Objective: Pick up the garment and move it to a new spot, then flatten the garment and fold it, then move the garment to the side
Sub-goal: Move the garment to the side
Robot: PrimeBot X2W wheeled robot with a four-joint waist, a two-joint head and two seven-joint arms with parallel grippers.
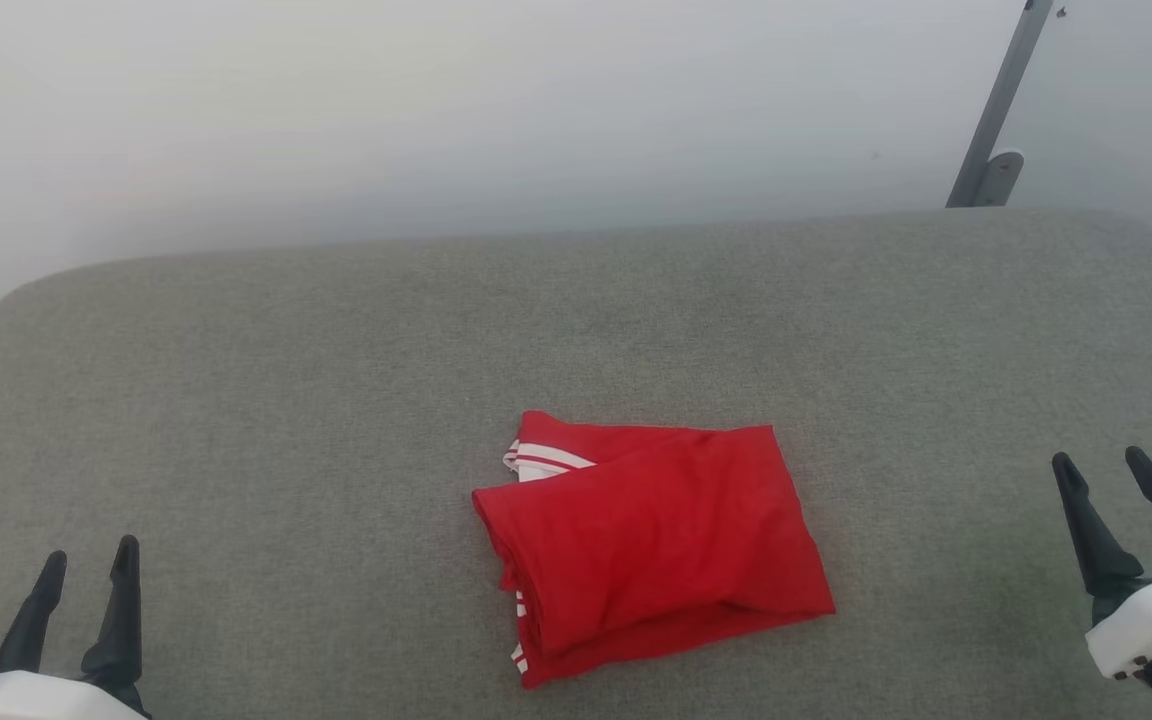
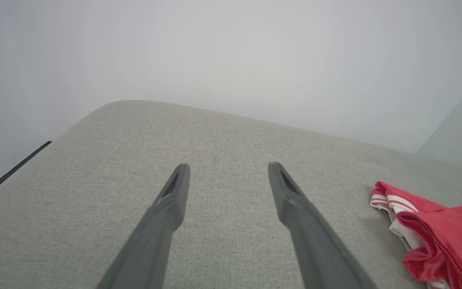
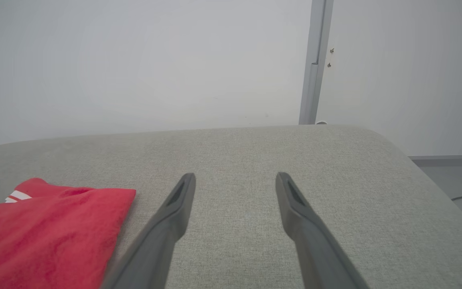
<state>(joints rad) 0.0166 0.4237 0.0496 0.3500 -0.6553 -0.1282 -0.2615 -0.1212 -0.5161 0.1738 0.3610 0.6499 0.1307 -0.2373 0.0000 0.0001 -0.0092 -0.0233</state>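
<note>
Garment: the garment [image 1: 651, 550] is seen folded into a slightly skewed red rectangle, low in the centre of the head view. White-and-red striped trim is shown at its upper-left corner and along its left edge.
Support: the garment is laid on a grey fabric surface [image 1: 336, 350], which is backed by a pale wall [image 1: 436, 120].
Left gripper: the left gripper [image 1: 91, 550] is found at the lower left of the head view, well apart from the garment. Its fingers [image 2: 175, 200] are spread wide, with nothing held between them.
Right gripper: the right gripper [image 1: 1098, 456] is placed at the lower right edge of the head view, also well apart from the garment. Its fingers [image 3: 295, 204] are held apart and empty.
Wrist views: the garment is caught at the lower right of the left wrist view and at the lower left of the right wrist view.
Background: a grey metal post [image 1: 996, 110] is seen at the upper right, against the wall.
</note>
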